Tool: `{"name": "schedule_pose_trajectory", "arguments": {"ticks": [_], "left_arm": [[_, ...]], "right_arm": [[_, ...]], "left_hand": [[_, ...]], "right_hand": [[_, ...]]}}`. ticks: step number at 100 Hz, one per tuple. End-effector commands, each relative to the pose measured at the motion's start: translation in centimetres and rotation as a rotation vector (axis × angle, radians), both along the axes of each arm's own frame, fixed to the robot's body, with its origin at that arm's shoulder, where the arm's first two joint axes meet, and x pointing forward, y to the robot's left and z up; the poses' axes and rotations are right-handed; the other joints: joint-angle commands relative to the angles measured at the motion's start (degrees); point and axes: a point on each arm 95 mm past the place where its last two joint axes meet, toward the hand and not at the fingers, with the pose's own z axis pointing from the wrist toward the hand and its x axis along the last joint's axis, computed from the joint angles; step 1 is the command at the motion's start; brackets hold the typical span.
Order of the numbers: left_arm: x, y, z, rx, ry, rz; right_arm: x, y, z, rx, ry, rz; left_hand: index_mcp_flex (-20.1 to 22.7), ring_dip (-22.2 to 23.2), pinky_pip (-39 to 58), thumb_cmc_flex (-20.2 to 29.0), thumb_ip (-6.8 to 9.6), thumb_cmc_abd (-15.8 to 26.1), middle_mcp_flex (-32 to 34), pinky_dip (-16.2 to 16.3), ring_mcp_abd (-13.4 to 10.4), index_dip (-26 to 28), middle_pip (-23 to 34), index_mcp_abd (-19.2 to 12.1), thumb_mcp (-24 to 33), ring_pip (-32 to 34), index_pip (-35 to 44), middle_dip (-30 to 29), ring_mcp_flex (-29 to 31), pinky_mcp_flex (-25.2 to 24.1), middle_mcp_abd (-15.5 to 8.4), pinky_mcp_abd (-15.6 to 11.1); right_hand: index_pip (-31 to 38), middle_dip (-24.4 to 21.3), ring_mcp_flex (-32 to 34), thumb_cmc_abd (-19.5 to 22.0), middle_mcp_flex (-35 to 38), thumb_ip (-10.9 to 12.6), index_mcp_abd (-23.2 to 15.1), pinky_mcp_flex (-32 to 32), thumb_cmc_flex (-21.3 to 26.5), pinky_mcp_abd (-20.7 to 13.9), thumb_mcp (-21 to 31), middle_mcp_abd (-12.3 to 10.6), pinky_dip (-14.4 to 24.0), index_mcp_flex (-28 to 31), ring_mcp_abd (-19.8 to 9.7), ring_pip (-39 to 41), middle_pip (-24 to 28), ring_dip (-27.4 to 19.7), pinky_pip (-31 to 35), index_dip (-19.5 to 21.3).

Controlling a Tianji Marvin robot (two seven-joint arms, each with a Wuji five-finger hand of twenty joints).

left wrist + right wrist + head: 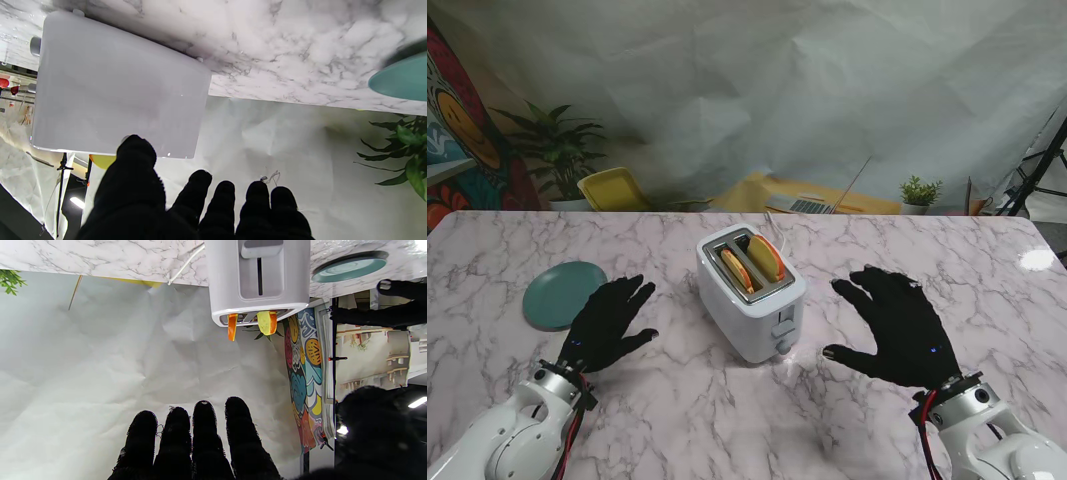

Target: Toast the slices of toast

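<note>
Both toast slices (755,262) are already standing in the slots of the white toaster (749,295), which is in the middle of the marble table (727,420). From the right wrist view I see them stick out of the top a good way, one in each slot. So the loading part looks finished to me.

What I think is left is to push down the lever (262,247) on the end of the toaster that faces me. In the right wrist view the lever sits at the table end of its track, so I cannot say for sure if it is already pressed; the slices standing high suggest it is not.

My left hand (607,325) is empty, fingers spread, palm toward the table, between the toaster and the teal plate (562,293), touching neither. My right hand (892,328) is also empty and spread, to the right of the toaster and apart from it. The plate has nothing on it.
</note>
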Motion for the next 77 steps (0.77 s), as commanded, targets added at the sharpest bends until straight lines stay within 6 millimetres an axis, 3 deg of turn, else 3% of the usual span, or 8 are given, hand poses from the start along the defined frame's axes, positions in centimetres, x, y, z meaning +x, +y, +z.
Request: {"name": "schedule_pose_trajectory", "arguments": {"ticks": [1, 53, 77], "left_arm": [[-0.3, 0.0, -0.5, 0.004, 0.023, 0.005], [-1.0, -0.2, -1.2, -0.006, 0.051, 0.027], [-1.2, -0.3, -1.2, -0.003, 0.047, 0.027]], "right_arm": [[-0.2, -0.2, -0.9, 0.005, 0.026, -0.017], [0.2, -1.3, -4.9, 0.021, 0.143, -0.095], [0.1, -1.6, -5.6, 0.014, 0.158, -0.111]], "left_hand": [[-2.08, -0.79, -2.71, -0.96, 1.62, 2.75, -3.09, -0.94, 1.30, -0.54, -1.35, 1.68, -0.42, -1.94, -1.77, -0.47, -2.62, -0.95, 0.83, -0.35], [-1.27, -0.46, -5.06, -1.12, 1.63, 2.53, -2.32, -0.10, 1.52, 0.02, -3.31, 1.91, -0.35, -2.90, -2.50, 0.14, -2.76, -0.74, 1.17, -0.21], [-0.84, -0.31, -5.39, -1.03, 1.62, 2.46, -1.78, 0.32, 1.60, 0.26, -3.80, 1.66, -0.34, -2.86, -2.41, 0.40, -2.74, -0.67, 1.03, -0.14]], "right_hand": [[-0.85, -0.48, 0.32, 1.37, 0.24, 0.99, 0.90, -0.48, -0.41, -0.70, -0.34, 0.76, 0.12, 1.03, 0.44, -0.42, -1.02, -1.80, -0.31, -0.39], [-0.85, -0.40, -0.18, 1.40, -0.33, 1.02, 1.28, -0.64, -0.15, -1.05, -0.37, 0.85, 0.02, 0.98, 0.43, -0.38, -0.98, -1.75, -0.62, -0.54], [-0.96, -0.37, -0.41, 1.41, -0.54, 0.99, 1.31, -0.80, -0.07, -1.09, -0.22, 0.79, 0.03, 0.90, 0.36, -0.32, -0.89, -1.72, -0.60, -0.55]]}}
